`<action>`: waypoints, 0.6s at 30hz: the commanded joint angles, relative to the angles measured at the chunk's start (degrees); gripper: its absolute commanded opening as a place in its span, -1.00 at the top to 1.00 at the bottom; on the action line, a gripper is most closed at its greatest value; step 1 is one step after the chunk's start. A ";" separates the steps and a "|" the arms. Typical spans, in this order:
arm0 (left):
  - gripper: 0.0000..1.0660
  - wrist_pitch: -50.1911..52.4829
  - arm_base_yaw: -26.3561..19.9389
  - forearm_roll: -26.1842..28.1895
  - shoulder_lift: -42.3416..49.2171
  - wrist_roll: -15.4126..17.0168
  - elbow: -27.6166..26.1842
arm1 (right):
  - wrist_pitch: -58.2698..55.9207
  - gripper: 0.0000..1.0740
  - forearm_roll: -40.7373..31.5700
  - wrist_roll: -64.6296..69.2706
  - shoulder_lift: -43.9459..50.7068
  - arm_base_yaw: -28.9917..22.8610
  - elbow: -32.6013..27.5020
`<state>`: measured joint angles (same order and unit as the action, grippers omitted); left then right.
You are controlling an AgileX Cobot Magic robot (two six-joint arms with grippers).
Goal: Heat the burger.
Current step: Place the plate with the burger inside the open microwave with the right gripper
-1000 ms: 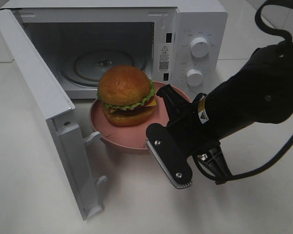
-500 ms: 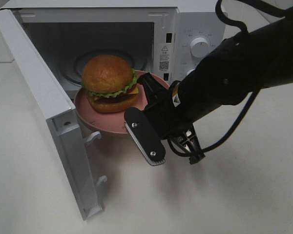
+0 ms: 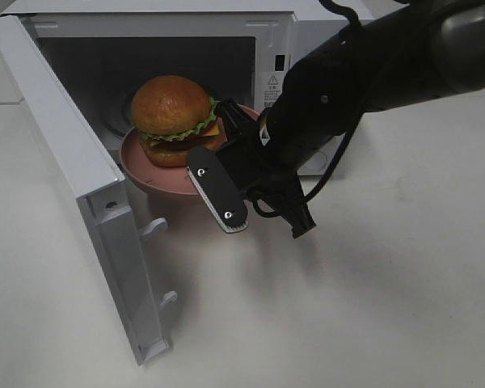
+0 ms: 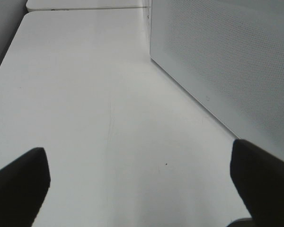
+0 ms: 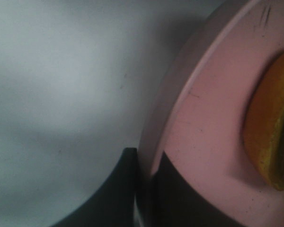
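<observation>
- Exterior high view gives you a white microwave (image 3: 153, 23) with its door (image 3: 61, 153) swung wide on the left of the view, clear of the opening.
- Your right arm crosses in front of the microwave's control panel and hides most of it.
- On the white table (image 3: 372, 307) nothing else lies near the opening.
- Your right gripper (image 5: 146, 189) is nearly closed, pinching the rim of the pink plate (image 3: 149, 174) between its two dark fingers.
- Your left gripper (image 4: 139, 184) stands wide apart over bare table with nothing between its fingers, beside a white perforated panel (image 4: 227, 61).
- The burger (image 3: 171, 109) sits upright on that plate at the mouth of the oven cavity; you cannot tell whether the plate rests on anything.
- It has a glossy golden-brown domed bun, a green lettuce frill, a corner of yellow cheese and a dark patty.
</observation>
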<state>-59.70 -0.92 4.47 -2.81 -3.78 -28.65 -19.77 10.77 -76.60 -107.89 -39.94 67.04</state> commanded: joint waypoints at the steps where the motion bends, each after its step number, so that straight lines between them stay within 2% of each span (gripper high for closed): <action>1: -0.84 0.17 0.23 0.00 0.11 -0.06 0.11 | 1.38 1.00 1.83 3.55 -0.52 0.46 2.92; 18: -0.84 0.17 0.23 0.00 0.11 -0.06 0.11 | 1.09 1.00 2.46 4.53 -6.88 0.46 12.78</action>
<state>-59.70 -0.92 4.47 -2.81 -3.78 -28.65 -21.26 12.03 -73.34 -114.82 -39.99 78.09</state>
